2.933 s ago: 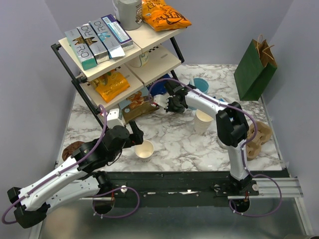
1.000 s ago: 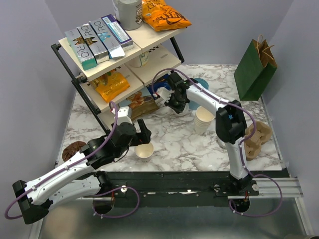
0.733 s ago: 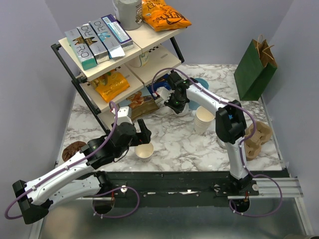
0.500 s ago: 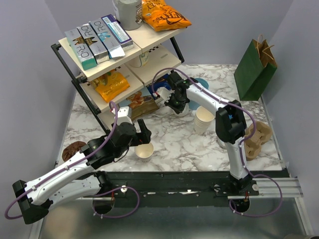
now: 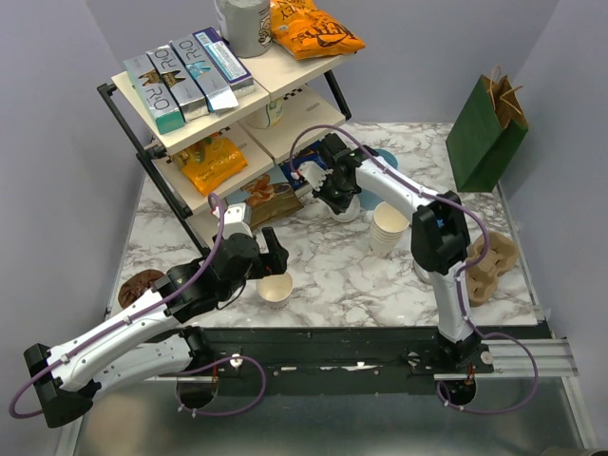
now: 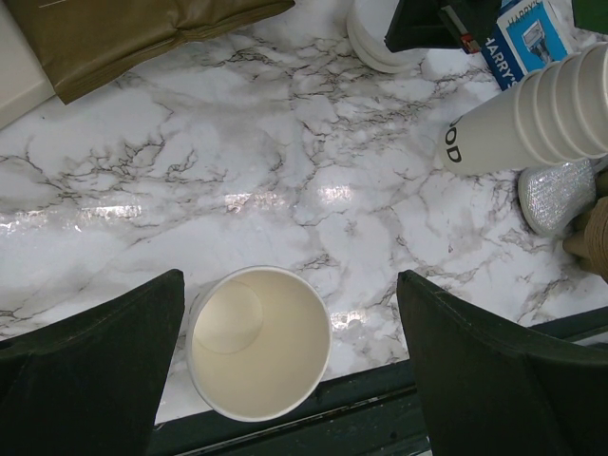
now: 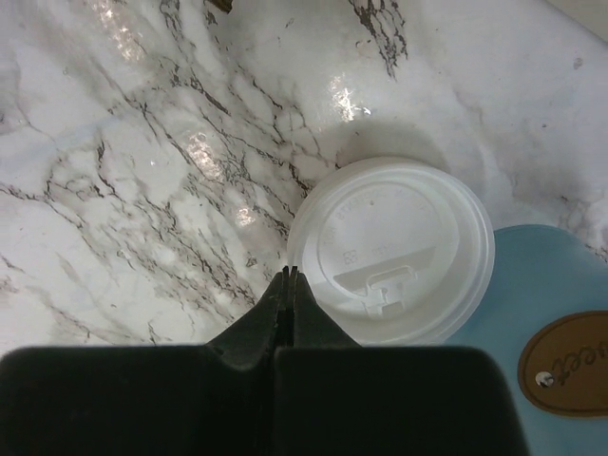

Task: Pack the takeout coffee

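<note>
The takeout coffee's cup [image 5: 275, 288] is a small cream paper cup standing open-topped and lidless near the table's front edge. In the left wrist view this cup [image 6: 258, 342] sits below and between the wide-apart fingers of my open left gripper [image 6: 290, 285], without touching them. A round white plastic lid [image 7: 391, 249] lies flat on the marble. My right gripper [image 7: 288, 273] is shut, its tips hovering above the lid's left rim; nothing shows between them. From above, the right gripper [image 5: 334, 201] hovers over the lid [image 5: 349, 213] by the shelf rack.
A stack of lidless cream cups [image 5: 387, 231] stands right of centre. Behind it is a light blue cup [image 5: 385, 161]. A green paper bag [image 5: 486, 128] stands back right, with a cardboard cup carrier [image 5: 489, 266] at the right edge. The shelf rack [image 5: 228, 104] fills the back left.
The right gripper's fingers have closed fully at the lid's rim. The left arm has held still over the cup for the last second, after shifting right earlier.
</note>
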You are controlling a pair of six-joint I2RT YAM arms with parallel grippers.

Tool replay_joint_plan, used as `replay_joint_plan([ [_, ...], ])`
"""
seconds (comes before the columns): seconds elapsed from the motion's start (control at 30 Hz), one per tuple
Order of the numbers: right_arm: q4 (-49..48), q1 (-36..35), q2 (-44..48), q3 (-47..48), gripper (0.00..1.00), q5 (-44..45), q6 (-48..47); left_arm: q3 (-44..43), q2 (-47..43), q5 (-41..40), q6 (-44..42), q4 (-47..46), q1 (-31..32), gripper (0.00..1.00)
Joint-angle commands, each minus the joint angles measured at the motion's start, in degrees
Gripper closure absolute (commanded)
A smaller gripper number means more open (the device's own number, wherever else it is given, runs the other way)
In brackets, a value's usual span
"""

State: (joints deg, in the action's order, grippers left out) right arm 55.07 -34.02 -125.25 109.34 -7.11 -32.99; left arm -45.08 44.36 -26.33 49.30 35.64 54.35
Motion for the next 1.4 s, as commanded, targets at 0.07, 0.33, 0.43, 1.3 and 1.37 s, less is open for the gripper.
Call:
replay_joint_plan([
  [0.07, -1.46, 0.27, 4.14, -1.32, 0.99, 1.49, 1.97, 0.43, -0.33, 0.75, -0.69, -1.01, -0.21, 0.01],
  [0.33, -2.07, 0.27, 3.87, -3.77, 0.9, 5.26, -0.05, 0.61, -0.5, 0.57, -0.69, -0.83, -0.21, 0.01],
  [0.43, -5.5, 0.36, 3.7, -3.52, 0.76, 12.02, 4.67, 0.61, -0.41, 0.4, -0.69, -0.83, -0.21, 0.01],
  [1.3, 2.94, 0.53, 1.33, -0.27, 0.63, 36.64, 63.49, 1.22, -0.94, 0.93, -2.72, -1.98, -0.29, 0.01],
  [1.37, 2.76, 0.71, 1.06, -0.27, 0.62, 36.12, 64.97, 1.14, -0.94, 0.84, -2.63, -1.89, -0.29, 0.01],
])
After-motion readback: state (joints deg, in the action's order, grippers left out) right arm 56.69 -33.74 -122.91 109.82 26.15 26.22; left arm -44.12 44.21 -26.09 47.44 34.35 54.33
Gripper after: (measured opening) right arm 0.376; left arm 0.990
